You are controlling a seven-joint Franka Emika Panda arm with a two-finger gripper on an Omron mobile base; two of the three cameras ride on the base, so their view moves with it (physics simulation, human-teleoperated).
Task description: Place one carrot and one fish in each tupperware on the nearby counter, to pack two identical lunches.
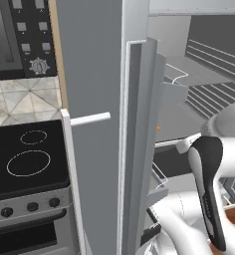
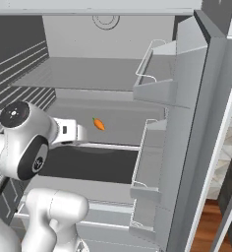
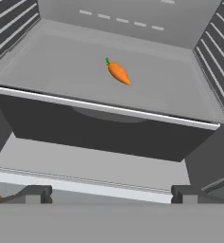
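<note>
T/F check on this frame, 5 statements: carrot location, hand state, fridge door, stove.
1. The carrot lies on a fridge shelf. True.
2. The hand is shut on the carrot. False: it is open, short of the shelf, holding nothing.
3. The fridge door stands open. True.
4. The carrot sits in a door bin. False: it is on the inner shelf, apart from the bins.
5. A pot stands on the stovetop. False: its burners are bare.
</note>
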